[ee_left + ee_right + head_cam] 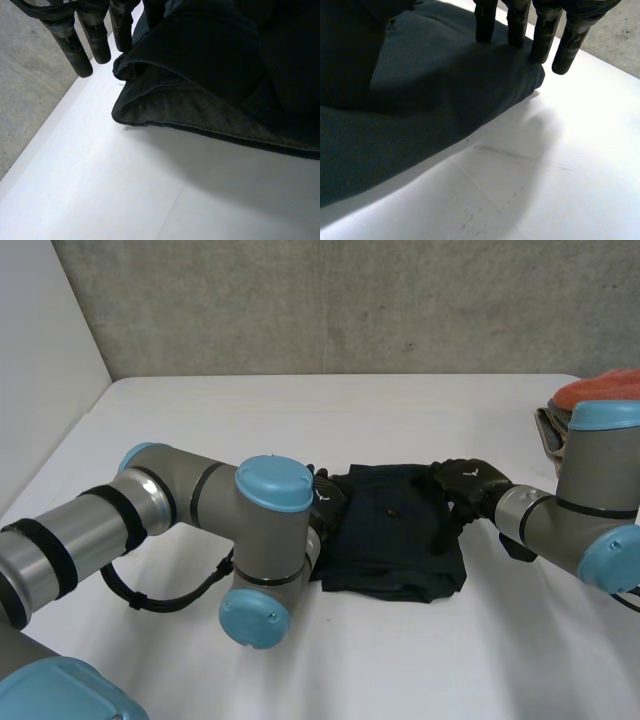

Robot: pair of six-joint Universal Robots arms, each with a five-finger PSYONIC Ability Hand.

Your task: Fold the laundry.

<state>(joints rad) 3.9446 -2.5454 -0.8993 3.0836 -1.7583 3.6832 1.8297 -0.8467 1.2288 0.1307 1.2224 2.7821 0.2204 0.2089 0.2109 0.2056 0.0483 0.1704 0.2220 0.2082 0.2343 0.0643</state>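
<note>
Equally straight-fingered, left hand hangs beside the dark cloth, right hand presses its edge.

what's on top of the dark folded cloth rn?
The right hand rests straight fingers on one edge of the dark navy folded cloth. The left hand hangs open beside the opposite edge. Cloth under the right palm is hidden.

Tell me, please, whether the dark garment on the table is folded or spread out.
Folded: the dark garment forms a compact rectangle, and the left wrist view shows layers doubled at its edge.
</note>
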